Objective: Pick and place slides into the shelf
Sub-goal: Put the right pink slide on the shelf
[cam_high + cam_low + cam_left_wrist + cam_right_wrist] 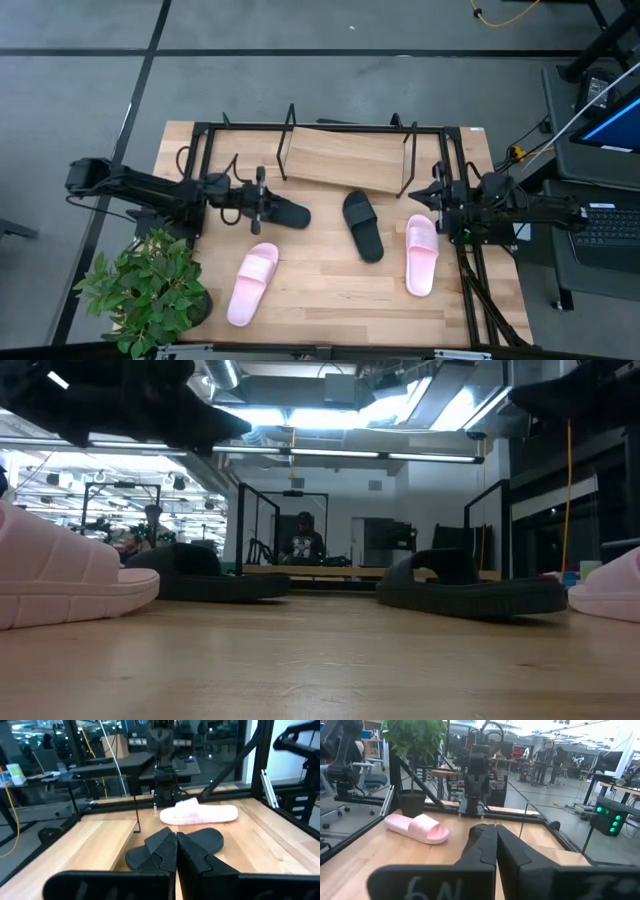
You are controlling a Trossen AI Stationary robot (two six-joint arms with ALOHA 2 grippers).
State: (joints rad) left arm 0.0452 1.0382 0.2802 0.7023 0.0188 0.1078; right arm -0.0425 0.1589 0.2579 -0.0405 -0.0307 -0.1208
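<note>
So, from above, all four slides are seen on the worktop [330, 300], none on the shelf [345, 160]: pink ones [252, 283] [421, 253], black ones [363, 225] [285, 212]. In the left wrist view, the left gripper [175, 851] is seen with jaws closed, empty. Same in the right wrist view: right gripper [495, 844] shut, nothing gripped.

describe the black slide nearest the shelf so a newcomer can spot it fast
Start at the shelf, the tilted board in a wire frame at the table's back edge. Just in front of its right half lies a black slide, out in the open. The other black slide lies farther left, beside the left gripper.
</note>
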